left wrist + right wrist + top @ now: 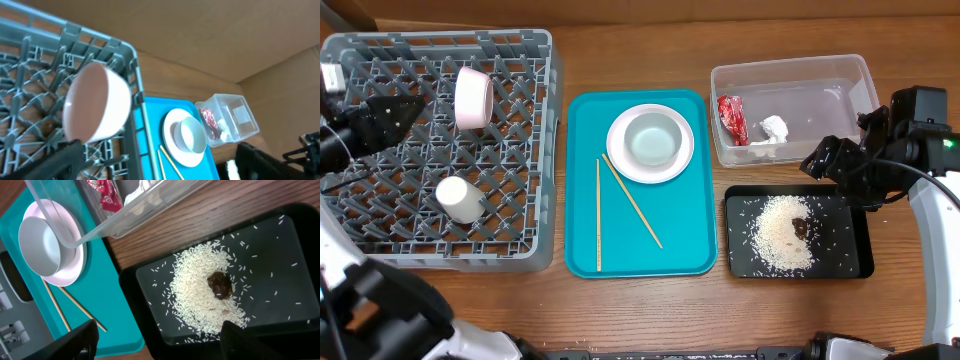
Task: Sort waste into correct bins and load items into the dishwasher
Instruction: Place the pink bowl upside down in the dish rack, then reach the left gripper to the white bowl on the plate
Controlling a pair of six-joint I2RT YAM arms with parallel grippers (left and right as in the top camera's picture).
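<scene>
Grey lattice of the dish rack [440, 262] lies under my left gripper [408, 110], jaws apart and empty, at the table's left edge; pink bowl [95, 107] and white cup [458, 198] lie in it. Next, I judge, comes the pink bowl in the dish rack: pinch its rim, lift straight. Farther right, my right gripper [825, 160], also apart, hovers by the black tray [845, 255].

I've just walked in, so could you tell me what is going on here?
Two robot arms are clearing a table. The pink bowl and white cup lie in the grey dish rack by the open left gripper. The red wrapper and tissue sit in the clear tub, rice in the black tray by the open right gripper. The white plate, grey-green bowl and chopsticks wait on the teal tray.
</scene>
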